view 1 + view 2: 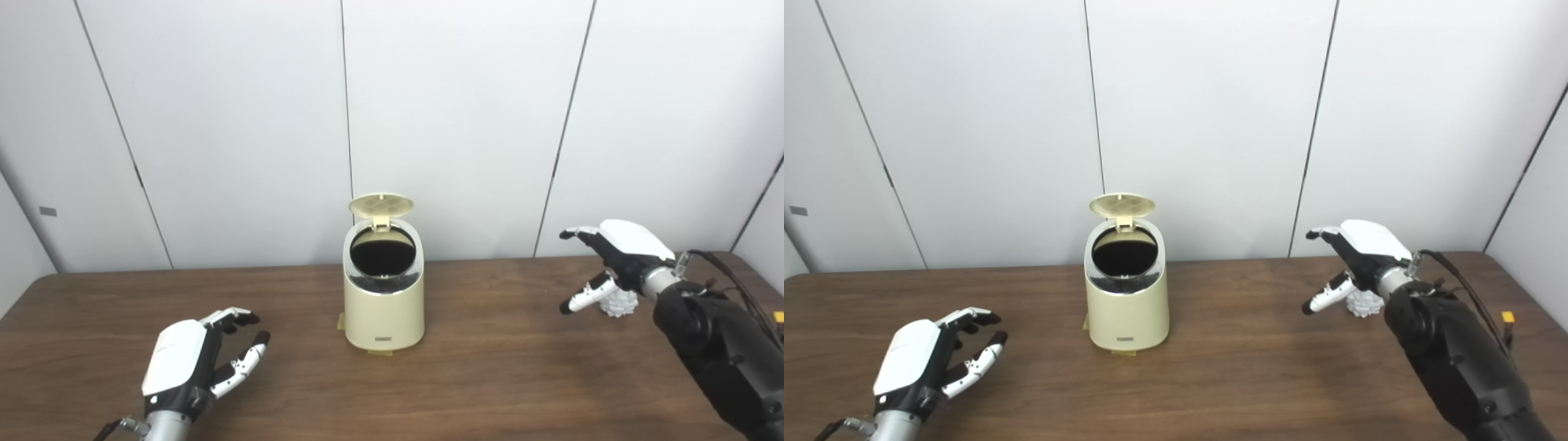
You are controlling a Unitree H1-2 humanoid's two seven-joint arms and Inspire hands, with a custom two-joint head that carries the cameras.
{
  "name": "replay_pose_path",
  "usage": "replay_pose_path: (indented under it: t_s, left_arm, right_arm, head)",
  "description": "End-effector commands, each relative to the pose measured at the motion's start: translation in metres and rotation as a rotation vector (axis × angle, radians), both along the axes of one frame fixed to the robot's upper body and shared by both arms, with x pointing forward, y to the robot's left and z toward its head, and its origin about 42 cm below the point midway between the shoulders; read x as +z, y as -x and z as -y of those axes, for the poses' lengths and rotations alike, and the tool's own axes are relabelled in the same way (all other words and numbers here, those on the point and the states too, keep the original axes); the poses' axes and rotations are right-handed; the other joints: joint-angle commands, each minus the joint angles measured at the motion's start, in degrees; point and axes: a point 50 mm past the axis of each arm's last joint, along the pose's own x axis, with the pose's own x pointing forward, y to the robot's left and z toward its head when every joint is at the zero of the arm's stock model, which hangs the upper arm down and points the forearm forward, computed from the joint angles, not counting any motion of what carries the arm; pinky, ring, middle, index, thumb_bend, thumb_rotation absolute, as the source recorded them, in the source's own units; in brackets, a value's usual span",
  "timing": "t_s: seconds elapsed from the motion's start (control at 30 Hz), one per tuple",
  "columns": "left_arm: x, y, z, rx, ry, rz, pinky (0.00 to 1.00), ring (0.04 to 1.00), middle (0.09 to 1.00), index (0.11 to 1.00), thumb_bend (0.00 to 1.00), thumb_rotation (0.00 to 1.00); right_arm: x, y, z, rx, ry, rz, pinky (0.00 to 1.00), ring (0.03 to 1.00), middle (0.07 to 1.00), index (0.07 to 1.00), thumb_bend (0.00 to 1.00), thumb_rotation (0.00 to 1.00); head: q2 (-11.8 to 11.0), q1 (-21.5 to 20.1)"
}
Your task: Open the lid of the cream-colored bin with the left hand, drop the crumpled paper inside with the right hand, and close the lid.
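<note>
The brown wooden worktop (pixel 490 380) is carrying everything, with the cream-colored bin (pixel 384 312) standing upright at its middle, its lid (pixel 380 205) tipped up at the back and the dark mouth showing. The right hand (pixel 615 257) is hovering over the far right side, fingers (pixel 582 298) spread and holding nothing. The left hand (pixel 196 358) is sitting low at the near left, fingers loosely curled, empty. The crumpled paper (pixel 620 303) is lying just under the right hand
</note>
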Motion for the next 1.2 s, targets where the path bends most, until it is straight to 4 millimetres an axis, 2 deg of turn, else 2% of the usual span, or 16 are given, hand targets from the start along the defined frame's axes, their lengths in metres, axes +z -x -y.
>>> replay_pose_path:
  t_s: [0.0, 0.17, 0.27, 0.33, 0.63, 0.77, 0.9, 1.17]
  left_arm:
    - [0.024, -0.009, -0.004, -0.017, -0.021, 0.100, 0.53, 0.661, 0.713, 0.704, 0.38, 0.72]
    - [0.025, -0.009, -0.004, -0.021, -0.019, 0.114, 0.49, 0.626, 0.708, 0.697, 0.35, 0.72]
    - [0.025, -0.010, -0.004, -0.023, -0.017, 0.129, 0.48, 0.610, 0.705, 0.694, 0.34, 0.71]
    - [0.025, -0.010, -0.005, -0.021, -0.016, 0.130, 0.47, 0.603, 0.710, 0.697, 0.34, 0.73]
    - [0.027, -0.010, -0.007, -0.023, -0.015, 0.140, 0.49, 0.630, 0.708, 0.697, 0.33, 0.74]
    - [0.027, -0.010, -0.009, -0.019, -0.017, 0.137, 0.49, 0.629, 0.705, 0.698, 0.34, 0.76]
    - [0.027, -0.009, -0.010, -0.022, -0.016, 0.143, 0.49, 0.623, 0.703, 0.698, 0.34, 0.77]
    - [0.028, -0.009, -0.011, -0.023, -0.007, 0.147, 0.48, 0.619, 0.700, 0.696, 0.34, 0.75]
  right_arm:
    - [0.037, -0.013, 0.010, -0.022, 0.063, 0.067, 0.61, 0.832, 0.894, 0.823, 1.00, 0.30]
    - [0.031, -0.020, 0.020, -0.040, 0.118, 0.012, 0.59, 0.811, 0.878, 0.798, 1.00, 0.30]
    - [0.029, -0.019, 0.023, -0.043, 0.111, -0.023, 0.60, 0.812, 0.875, 0.786, 1.00, 0.29]
    - [0.028, -0.019, 0.024, -0.048, 0.099, -0.043, 0.62, 0.821, 0.876, 0.781, 1.00, 0.26]
    - [0.020, -0.016, 0.022, 0.002, 0.095, -0.112, 0.65, 0.805, 0.856, 0.772, 0.98, 0.25]
    - [0.016, -0.016, 0.021, 0.021, 0.084, -0.123, 0.64, 0.780, 0.815, 0.756, 0.99, 0.23]
    - [0.012, -0.018, 0.021, 0.028, 0.087, -0.152, 0.65, 0.803, 0.830, 0.743, 0.98, 0.22]
    - [0.011, -0.024, 0.021, 0.047, 0.123, -0.189, 0.63, 0.783, 0.817, 0.713, 0.95, 0.20]
  head:
    - [0.0, -0.1]
    - [-0.3, -0.3]
    - [-0.3, -0.5]
    - [-0.2, -0.9]
    - [-0.4, -1.8]
    - [-0.2, -2.1]
    - [-0.1, -2.6]
    - [0.0, -2.7]
